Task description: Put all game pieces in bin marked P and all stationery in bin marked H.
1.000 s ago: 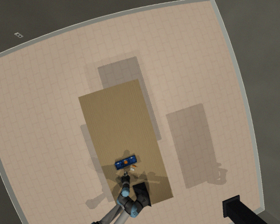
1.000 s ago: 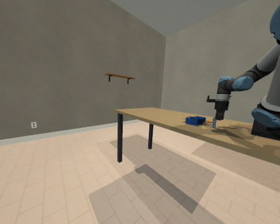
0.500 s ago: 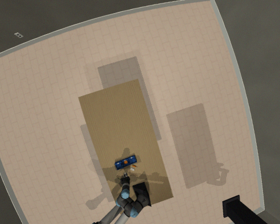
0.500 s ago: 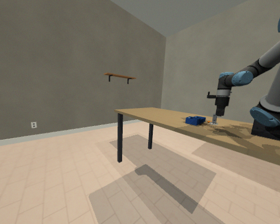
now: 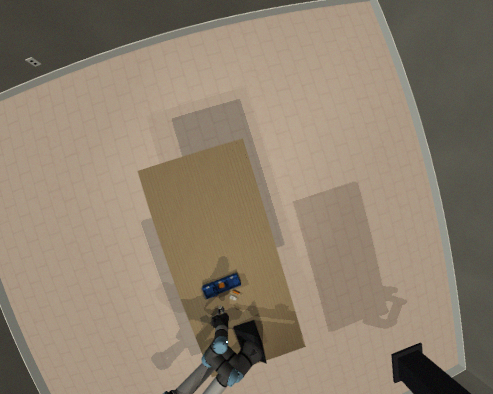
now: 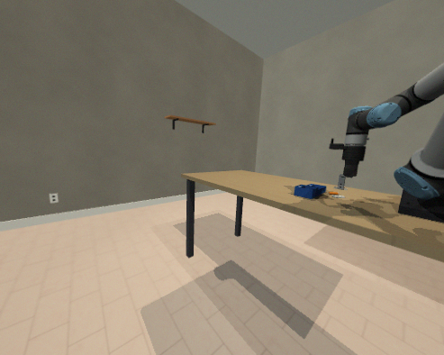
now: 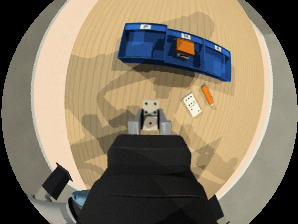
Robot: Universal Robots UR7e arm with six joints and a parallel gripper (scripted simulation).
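Gripping a small grey piece [image 7: 150, 104] with several dark dots on its face, the claw [image 7: 150, 115] is closed on it and carries it just above the tabletop [image 6: 238, 180], close to the arm's black base [image 5: 251, 340]. The piece looks like a die or domino, so I judge it a game piece bound for bin P. It hangs from its upper part, with most of its body below the fingertips. That hold suits a drop from above, though it could let the piece swing.

Just beyond and to the right, a white card [image 7: 192, 104] and a short orange stick [image 7: 208, 96] lie flat and near each other. Both are still outside the bins, and what they are is too small to tell.

Farther out stands the blue row of bins [image 7: 133, 50], long side facing the claw, with white labels on its far rim that cannot be read here. One middle compartment already holds an orange block [image 7: 184, 46]; the compartment at the left end looks bare. Which one is P I cannot tell.

The path from claw to bins is free of obstacles, provided the piece rides higher than the near wall. The two loose items lie off to one side of that line. Past the bins the tabletop runs on far, while its near and side edges lie close to the work.
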